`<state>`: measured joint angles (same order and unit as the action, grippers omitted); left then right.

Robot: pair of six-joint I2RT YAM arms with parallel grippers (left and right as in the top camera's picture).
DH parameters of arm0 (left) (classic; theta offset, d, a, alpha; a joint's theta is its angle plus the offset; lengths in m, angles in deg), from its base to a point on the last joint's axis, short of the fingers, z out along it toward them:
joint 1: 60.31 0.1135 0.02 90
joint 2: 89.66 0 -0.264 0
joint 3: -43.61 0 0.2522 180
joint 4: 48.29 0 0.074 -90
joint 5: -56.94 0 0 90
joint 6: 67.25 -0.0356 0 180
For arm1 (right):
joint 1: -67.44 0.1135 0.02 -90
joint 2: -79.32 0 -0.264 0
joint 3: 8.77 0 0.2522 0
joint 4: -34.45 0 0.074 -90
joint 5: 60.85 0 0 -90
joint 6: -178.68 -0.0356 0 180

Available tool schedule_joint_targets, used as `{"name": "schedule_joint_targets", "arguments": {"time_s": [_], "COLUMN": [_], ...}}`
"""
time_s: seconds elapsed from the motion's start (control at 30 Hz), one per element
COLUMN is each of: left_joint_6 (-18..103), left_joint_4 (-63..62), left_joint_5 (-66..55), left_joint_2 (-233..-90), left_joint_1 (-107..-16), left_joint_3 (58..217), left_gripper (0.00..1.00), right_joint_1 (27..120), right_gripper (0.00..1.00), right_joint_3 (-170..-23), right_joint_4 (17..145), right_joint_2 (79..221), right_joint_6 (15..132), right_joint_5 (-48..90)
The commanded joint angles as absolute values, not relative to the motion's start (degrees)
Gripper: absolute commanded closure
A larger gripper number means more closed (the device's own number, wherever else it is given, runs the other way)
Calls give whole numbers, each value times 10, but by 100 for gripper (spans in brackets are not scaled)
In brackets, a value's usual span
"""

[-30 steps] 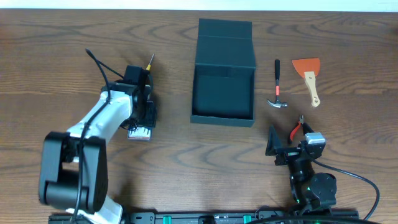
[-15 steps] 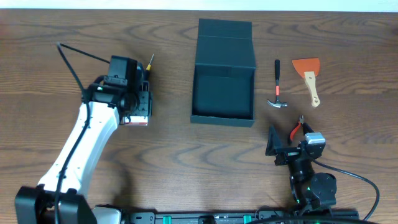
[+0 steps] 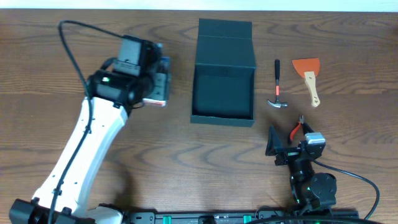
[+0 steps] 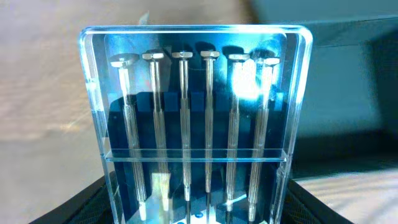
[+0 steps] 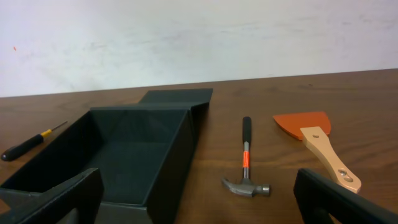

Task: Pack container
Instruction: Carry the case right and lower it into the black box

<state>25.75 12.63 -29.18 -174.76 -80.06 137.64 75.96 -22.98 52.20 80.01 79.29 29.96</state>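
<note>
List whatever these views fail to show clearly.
Overhead: the left arm hides most of the screwdriver case and all of the black-and-yellow screwdriver.
Overhead: the right arm covers part of the red pliers.
Left wrist: the bottom edge cuts off the screwdriver tips.
Right wrist: a finger of the right hand covers the container's near corner.

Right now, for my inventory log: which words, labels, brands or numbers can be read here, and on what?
None can be read.
Case: no print shows through the clear lid; the pale strip on its edge in the overhead view is too small to read.
Hammer: red band, no lettering visible.
Scraper, container: plain.
</note>
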Motion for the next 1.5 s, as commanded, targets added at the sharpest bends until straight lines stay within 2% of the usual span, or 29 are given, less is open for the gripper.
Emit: {"name": "schedule_joint_targets", "arguments": {"time_s": [0.0,0.5,0.83,1.47], "left_joint_6": [265,296,336,357], "left_joint_4": [115,27,-38,-55], "left_joint_5": [-288,-288,-275,-273], "left_joint_2": [-1761,-1850,-1932,-2035], "left_joint_1": [-842,-966,-970,-970], "left_joint_3": [1410,1415,1415,1416], "left_gripper": [48,49,53,55], "right_joint_1": [755,755,755,755], "right_gripper": [1,1,1,1], "right_joint_3": [-228,-228,-228,-228], "right_joint_4": [524,524,524,524], "right_joint_2": [796,796,796,796], "right_joint_6": [801,801,801,801], "right_joint_5": [297,297,297,297]}}
